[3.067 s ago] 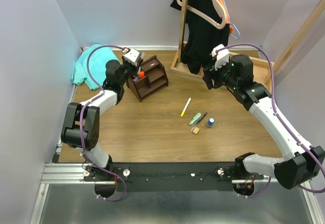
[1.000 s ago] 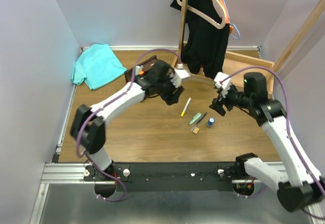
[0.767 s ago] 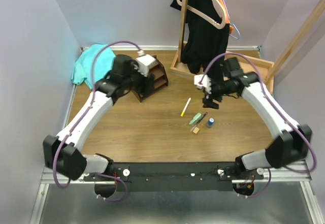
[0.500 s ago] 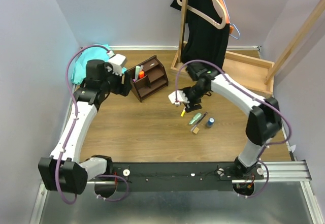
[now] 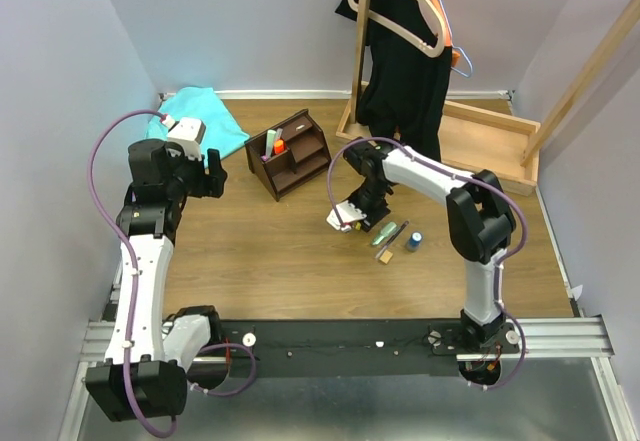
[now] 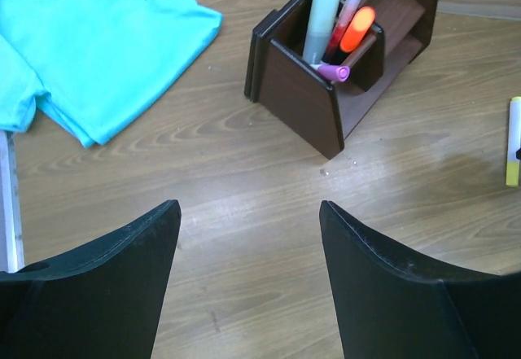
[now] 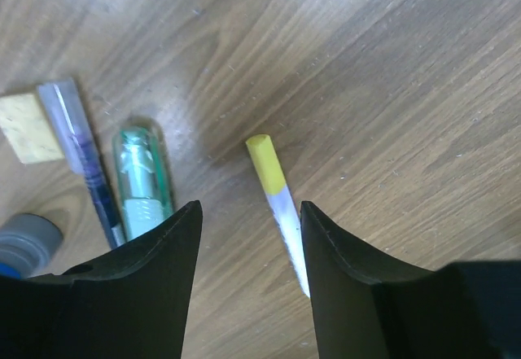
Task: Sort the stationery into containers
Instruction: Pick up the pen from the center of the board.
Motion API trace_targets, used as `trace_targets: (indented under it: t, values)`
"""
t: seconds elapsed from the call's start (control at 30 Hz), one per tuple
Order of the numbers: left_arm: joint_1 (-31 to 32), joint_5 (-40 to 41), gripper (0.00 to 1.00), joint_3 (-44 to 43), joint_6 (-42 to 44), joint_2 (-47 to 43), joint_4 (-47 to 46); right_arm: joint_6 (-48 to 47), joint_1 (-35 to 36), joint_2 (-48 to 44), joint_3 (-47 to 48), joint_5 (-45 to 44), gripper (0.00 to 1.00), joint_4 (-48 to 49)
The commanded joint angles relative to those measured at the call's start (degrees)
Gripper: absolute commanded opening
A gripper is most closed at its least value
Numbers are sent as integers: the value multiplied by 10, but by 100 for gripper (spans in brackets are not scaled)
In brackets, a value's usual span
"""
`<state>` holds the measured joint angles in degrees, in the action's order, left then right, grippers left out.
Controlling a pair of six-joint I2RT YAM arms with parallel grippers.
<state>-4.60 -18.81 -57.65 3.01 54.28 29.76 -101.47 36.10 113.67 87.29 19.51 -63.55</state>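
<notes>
The right gripper (image 7: 248,212) is about half open and empty, its jaws either side of the yellow marker (image 7: 279,204) lying mid-frame on the counter (image 7: 391,66). A green marker (image 7: 140,176), dark pen (image 7: 81,147) and tan block (image 7: 28,127) lie at left. The left gripper (image 6: 248,206), also open and empty, hovers left of the dark organizer (image 6: 301,102) at upper centre, an orange marker (image 6: 356,29) standing in it.

A turquoise cloth (image 5: 215,113) lay crumpled at the upper left of the table (image 5: 280,256), against the wall. At upper centre a black garment (image 5: 405,76) hung on a wooden rack, its light tray base (image 5: 485,146) at upper right.
</notes>
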Motion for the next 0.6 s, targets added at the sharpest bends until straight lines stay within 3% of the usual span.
trace_targets:
  t: [0.0, 0.27, 0.57]
  values:
    - [-23, -18, 78, 17, -23, -6, 8, -34, 0, 47, 46, -26, 57, -21]
    - [-33, -25, 78, 17, -25, 5, 2, -34, -1, 90, 72, -30, 47, -20]
    - [-38, -28, 78, 24, -27, 12, -8, -24, 0, 85, 13, -44, 37, 15]
